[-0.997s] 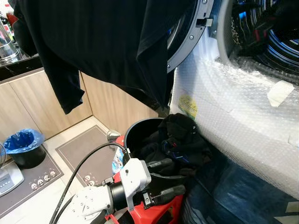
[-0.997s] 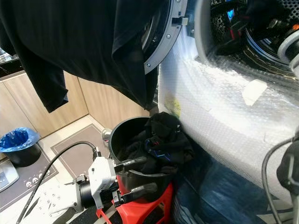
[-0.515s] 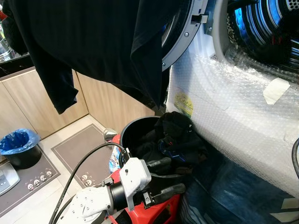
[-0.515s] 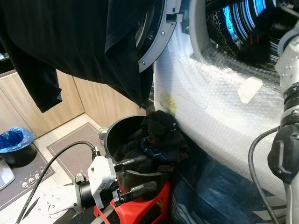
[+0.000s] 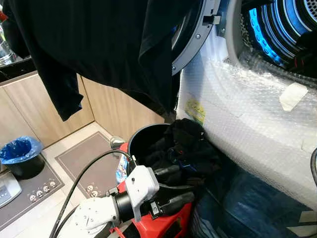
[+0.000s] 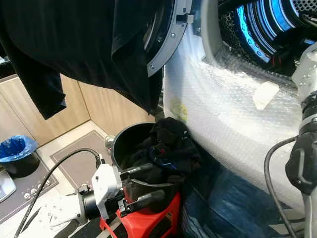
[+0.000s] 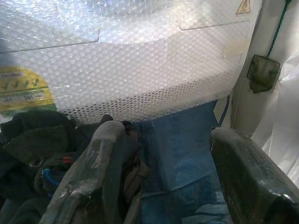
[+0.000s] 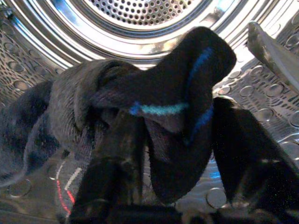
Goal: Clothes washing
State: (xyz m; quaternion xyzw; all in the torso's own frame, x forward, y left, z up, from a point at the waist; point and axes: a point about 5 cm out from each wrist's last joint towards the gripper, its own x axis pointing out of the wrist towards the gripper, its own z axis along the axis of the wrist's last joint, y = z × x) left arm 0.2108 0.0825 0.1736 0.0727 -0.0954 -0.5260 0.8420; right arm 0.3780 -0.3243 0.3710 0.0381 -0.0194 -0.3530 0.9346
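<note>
Loading step: right claw (image 8: 177,154) inside the washing machine drum (image 8: 140,18), fingers apart, a dark sock with blue stripes (image 8: 187,107) lying loose between them, more dark knitwear (image 8: 51,116) draped next to it against the perforated wall. Best move here, as a judgement: push deep toward the back of the drum, keep the fingers spread, then pull straight out along the door axis so the knit does not ride back out on a finger (image 8: 117,154). Worth checking for snagging — fabric wraps over that finger, so a small shake probably helps. Left claw (image 5: 176,188) parked at the rim of the black bucket (image 5: 141,136), fingers apart with nothing between them, one finger (image 7: 100,158) resting by the heap of dark clothes (image 5: 185,146) that remains to be moved. Bucket on a red stool (image 6: 148,223), tight against the bubble-wrapped machine front (image 5: 247,119). Next grab likely best from the top of the heap, pinching one garment only, lifting clear of the rim before swinging toward the door opening. Risk: black garment (image 5: 99,44) hanging over the open door (image 5: 195,34) cuts the head view; keep the left arm's cable (image 5: 84,178) away from the bucket while lifting. Blue-lined bin (image 5: 22,151) on the floor well apart, no concern.
</note>
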